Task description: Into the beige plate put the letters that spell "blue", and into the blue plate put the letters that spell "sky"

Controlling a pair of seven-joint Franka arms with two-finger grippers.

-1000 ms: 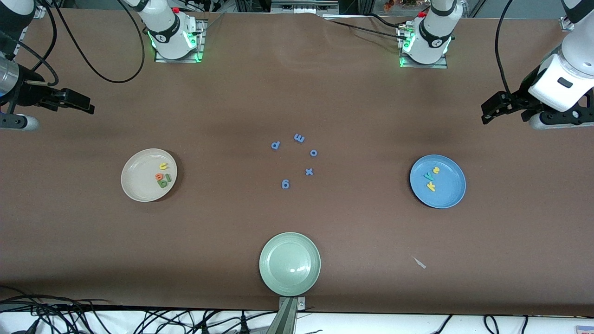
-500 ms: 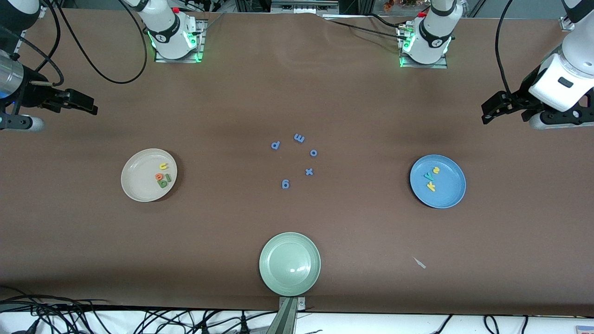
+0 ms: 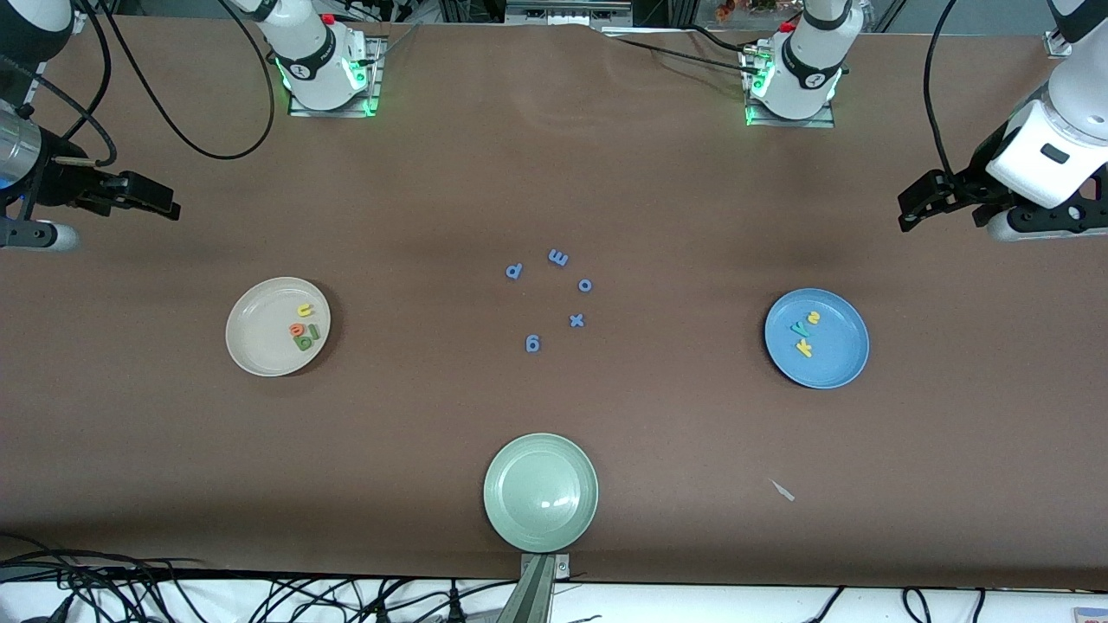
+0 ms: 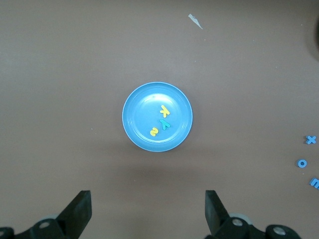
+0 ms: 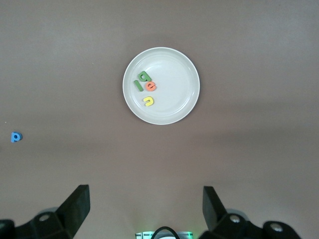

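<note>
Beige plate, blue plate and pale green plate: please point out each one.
beige plate (image 3: 251, 346), front view, bare inner floor.
blue plate (image 3: 835, 359), front view, bare inner floor.
pale green plate (image 3: 540, 491), front view, centre.

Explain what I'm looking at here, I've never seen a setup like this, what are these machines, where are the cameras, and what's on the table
These are two robot arms at a brown table, each ending in a two-finger gripper. One picture looks down from a high camera facing the robots; the other two come from cameras on the arms' wrists, looking down past the fingers.

The left gripper hangs open over its end of the table, above the blue plate. The right gripper hangs open over its own end, above the beige plate. Neither holds anything.

In the beige plate lie a green b, green l, yellow u and orange e. In the blue plate lie a yellow s, yellow k and teal y. Five blue letters lie mid-table, and a green plate sits nearest the front camera, with no letters in it.
</note>
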